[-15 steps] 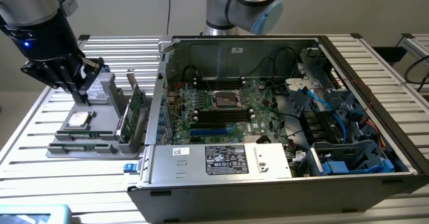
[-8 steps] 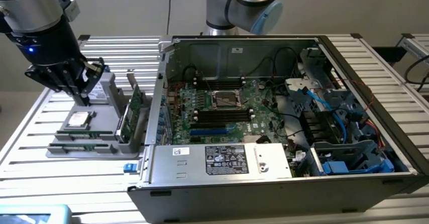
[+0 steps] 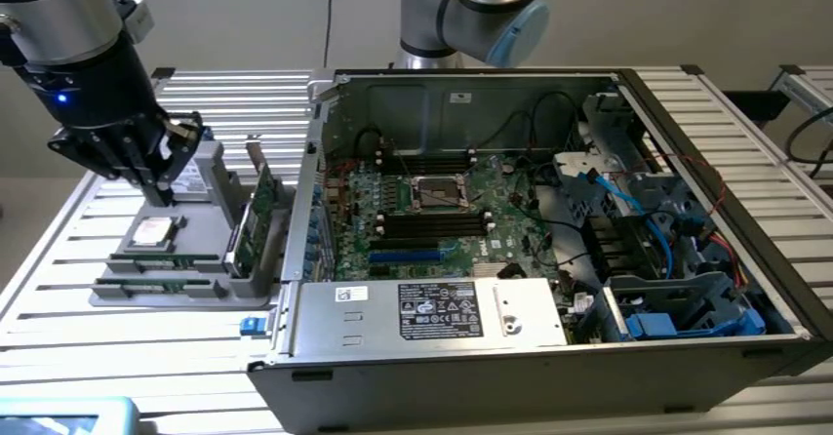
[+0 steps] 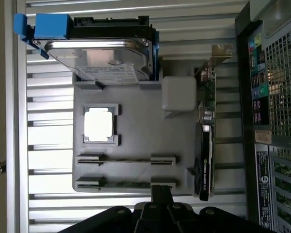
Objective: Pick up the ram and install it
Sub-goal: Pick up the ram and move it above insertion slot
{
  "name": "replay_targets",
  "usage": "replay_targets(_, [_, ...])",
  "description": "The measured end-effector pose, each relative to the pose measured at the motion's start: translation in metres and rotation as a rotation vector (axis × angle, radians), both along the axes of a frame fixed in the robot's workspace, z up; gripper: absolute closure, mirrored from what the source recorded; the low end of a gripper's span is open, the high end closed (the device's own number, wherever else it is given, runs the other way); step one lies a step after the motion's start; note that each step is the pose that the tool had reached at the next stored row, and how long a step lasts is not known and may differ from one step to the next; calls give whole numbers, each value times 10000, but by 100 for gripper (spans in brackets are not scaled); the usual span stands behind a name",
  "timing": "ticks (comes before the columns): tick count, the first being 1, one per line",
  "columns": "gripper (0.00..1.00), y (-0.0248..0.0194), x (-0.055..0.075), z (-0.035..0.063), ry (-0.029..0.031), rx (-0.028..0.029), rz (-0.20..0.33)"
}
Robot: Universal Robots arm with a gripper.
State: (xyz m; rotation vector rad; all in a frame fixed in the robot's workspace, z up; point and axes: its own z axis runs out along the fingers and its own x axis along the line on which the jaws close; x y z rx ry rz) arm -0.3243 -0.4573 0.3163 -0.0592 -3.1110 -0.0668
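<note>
Two ram sticks stand on edge in slots of a grey holder tray (image 3: 195, 294) (image 4: 136, 136): one ram (image 3: 159, 284) (image 4: 128, 184) in the outer slot and a second stick (image 3: 176, 259) (image 4: 128, 159) beside it. My gripper (image 3: 159, 197) (image 4: 161, 193) hangs above the tray with nothing in it. In the exterior view it sits over the tray's back part, near the processor chip (image 3: 156, 230) (image 4: 101, 124). In the wrist view its tip overlaps the outer ram slot.
The tray also holds a hard drive (image 4: 104, 53) with blue rails and an upright green expansion card (image 3: 263, 206) (image 4: 206, 141). At the exterior view's right lies the open computer case (image 3: 729, 211) with the motherboard's black and blue memory slots (image 3: 430, 223), cables and a power supply (image 3: 436, 310).
</note>
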Motion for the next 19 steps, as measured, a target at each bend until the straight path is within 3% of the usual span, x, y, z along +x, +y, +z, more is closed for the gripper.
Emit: replay_targets(19, [89,0,0,-3,-1,17,3449])
